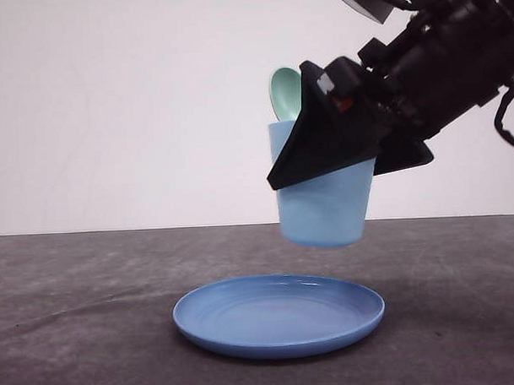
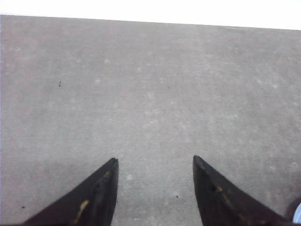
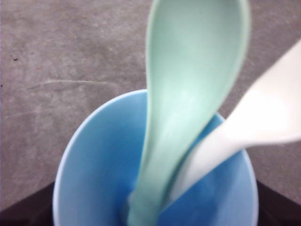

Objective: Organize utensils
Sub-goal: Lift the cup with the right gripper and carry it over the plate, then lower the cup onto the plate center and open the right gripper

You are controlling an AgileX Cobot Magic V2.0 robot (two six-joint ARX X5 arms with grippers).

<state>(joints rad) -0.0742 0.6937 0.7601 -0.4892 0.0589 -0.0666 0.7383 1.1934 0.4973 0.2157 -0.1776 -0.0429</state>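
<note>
My right gripper (image 1: 347, 166) is shut on the light blue cup (image 1: 321, 209) and holds it in the air above the round blue plate (image 1: 279, 348). The mint-green spoon (image 1: 286, 93) stands in the cup with its bowl up. In the right wrist view the spoon (image 3: 188, 94) and the white fork (image 3: 263, 120) lean together inside the cup (image 3: 94, 165); the fork's tines run out of the picture. Dark fingers (image 3: 21, 212) flank the cup's rim. My left gripper (image 2: 155, 162) is open over bare table, with nothing between its fingers.
The grey table (image 1: 83, 291) stretches all round the plate, with a white wall behind it. A sliver of light blue (image 2: 297, 217) shows at the edge of the left wrist view.
</note>
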